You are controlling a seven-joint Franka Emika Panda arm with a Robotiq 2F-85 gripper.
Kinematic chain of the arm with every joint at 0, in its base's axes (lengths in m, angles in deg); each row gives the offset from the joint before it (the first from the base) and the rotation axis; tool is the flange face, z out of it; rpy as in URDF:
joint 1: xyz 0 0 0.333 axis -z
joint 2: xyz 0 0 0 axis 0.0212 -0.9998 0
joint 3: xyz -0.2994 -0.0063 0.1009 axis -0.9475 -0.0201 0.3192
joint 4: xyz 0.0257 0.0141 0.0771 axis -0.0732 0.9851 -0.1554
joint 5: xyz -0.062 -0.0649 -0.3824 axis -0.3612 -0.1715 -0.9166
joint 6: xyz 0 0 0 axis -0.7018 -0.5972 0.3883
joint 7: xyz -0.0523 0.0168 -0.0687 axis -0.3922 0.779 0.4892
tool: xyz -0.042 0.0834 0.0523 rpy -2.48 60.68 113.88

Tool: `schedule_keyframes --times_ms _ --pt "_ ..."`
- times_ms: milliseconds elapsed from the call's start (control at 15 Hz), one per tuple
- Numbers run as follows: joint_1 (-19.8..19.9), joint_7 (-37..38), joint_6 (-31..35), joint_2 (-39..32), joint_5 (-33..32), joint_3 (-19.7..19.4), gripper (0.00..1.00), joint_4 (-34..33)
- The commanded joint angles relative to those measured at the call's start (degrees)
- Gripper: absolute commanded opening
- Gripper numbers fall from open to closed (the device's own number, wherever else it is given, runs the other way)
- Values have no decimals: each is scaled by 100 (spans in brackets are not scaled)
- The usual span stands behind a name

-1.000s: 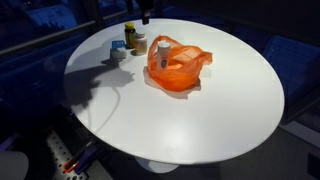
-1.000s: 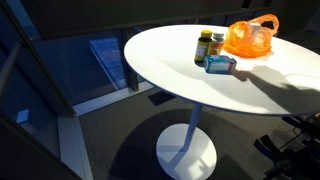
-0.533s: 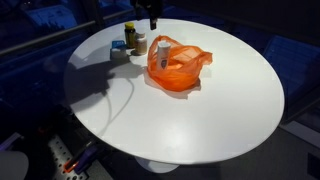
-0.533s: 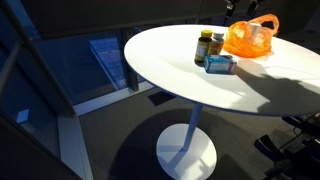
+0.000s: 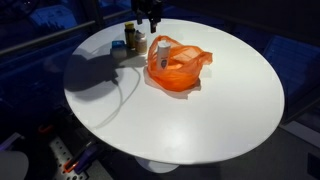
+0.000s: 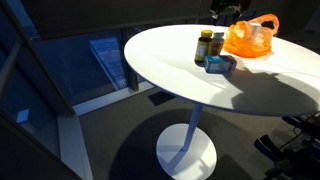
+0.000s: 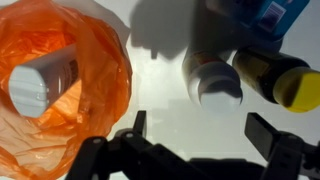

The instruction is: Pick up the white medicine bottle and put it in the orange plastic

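- claw (image 7: pixel 200 128) hangs above the tabletop (image 5: pixel 200 120), fingers spread wide, nothing in it
- white medicine bottle (image 7: pixel 215 85) stands near the tabletop's edge, right beside a yellow-capped bottle (image 7: pixel 285 85), close to the orange bag (image 7: pixel 100 60)

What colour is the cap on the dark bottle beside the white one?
Yellow; the cap shows best in the wrist view, next to the white medicine bottle.

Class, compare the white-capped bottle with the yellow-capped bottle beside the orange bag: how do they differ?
The white-capped bottle has a pale body; the yellow-capped bottle has a dark one. The white-capped bottle stands nearer the orange bag. Both stand upright on the table, outside the bag.
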Motion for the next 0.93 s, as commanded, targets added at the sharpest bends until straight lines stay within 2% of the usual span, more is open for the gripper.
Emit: schedule_keyframes --times_ms 0,867 --pt "-79 -108 -90 -289 74 -3 100 -341" --pt "-170 -305 -412 -485 270 111 100 -465"
